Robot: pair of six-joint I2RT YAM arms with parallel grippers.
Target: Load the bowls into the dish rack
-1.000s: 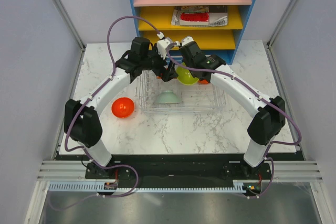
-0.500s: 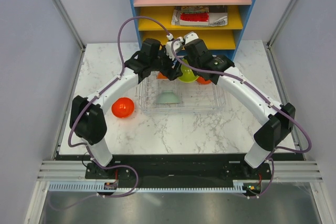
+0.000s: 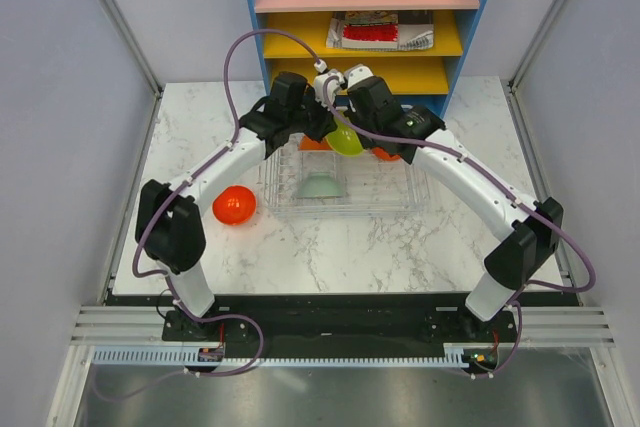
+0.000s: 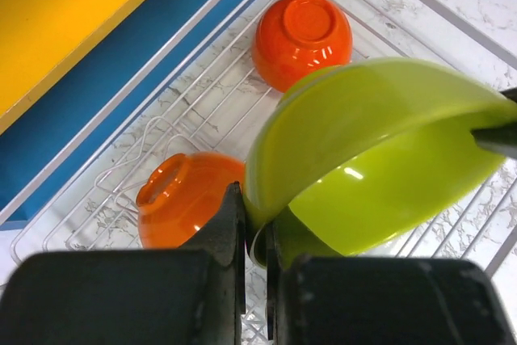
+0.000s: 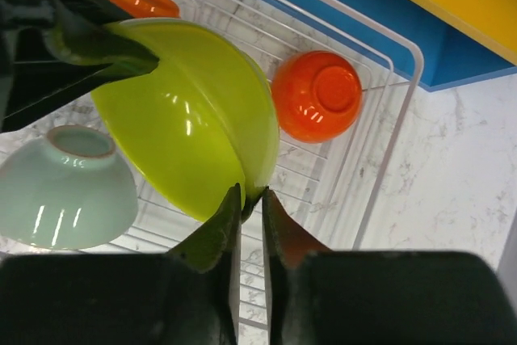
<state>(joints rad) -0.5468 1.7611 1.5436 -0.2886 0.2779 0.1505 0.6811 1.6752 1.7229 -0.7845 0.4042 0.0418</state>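
Observation:
A lime green bowl [image 3: 344, 140] hangs tilted over the back of the white wire dish rack [image 3: 410, 209], held from both sides. My left gripper [image 4: 256, 208] is shut on one side of its rim [image 4: 380, 143]. My right gripper [image 5: 252, 195] pinches the opposite rim [image 5: 186, 127] at its fingertips. Below it in the rack, two orange bowls [image 4: 303, 38] [image 4: 186, 199] lie upside down at the back. A pale mint bowl [image 3: 320, 185] sits upside down nearer the front. A red bowl [image 3: 234, 206] lies on the table left of the rack.
The blue shelf unit [image 3: 370, 17] with pink and yellow shelves stands right behind the rack, close to both wrists. Its blue base [image 4: 121, 103] runs along the rack's back edge. Marble tabletop [image 3: 330, 252] lies in front of the rack.
The right arm kept the lime green bowl over the back of the rack. My left gripper went from open to shut on the bowl's rim. The right jaws have eased slightly.

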